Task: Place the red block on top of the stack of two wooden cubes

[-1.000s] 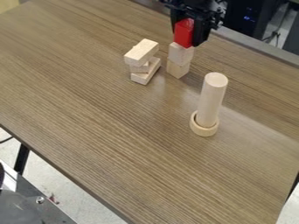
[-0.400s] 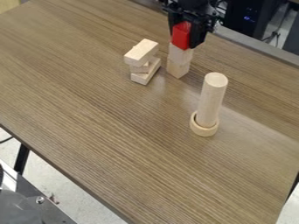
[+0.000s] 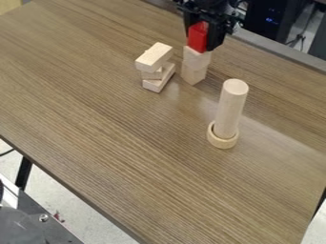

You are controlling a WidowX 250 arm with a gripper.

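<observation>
Likely a lab or workshop: a wood-grain table (image 3: 134,138), dark electronics (image 3: 270,19) with blue lights behind it.

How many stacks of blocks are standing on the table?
2: a crisscrossed stack near the far edge, and a plain wooden tower right of it in the picture, under the red block between the gripper's fingers.

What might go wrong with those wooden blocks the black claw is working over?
The gripper has the red block between its fingers, right at the top of two stacked pale blocks. If it pressed down or shifted sideways, that narrow column might topple. The neighbouring stack has its blocks turned at different angles, so a bump might well spill it. The upright cylinder in the wooden ring stands tall, and might tip if the arm swung into it.
</observation>
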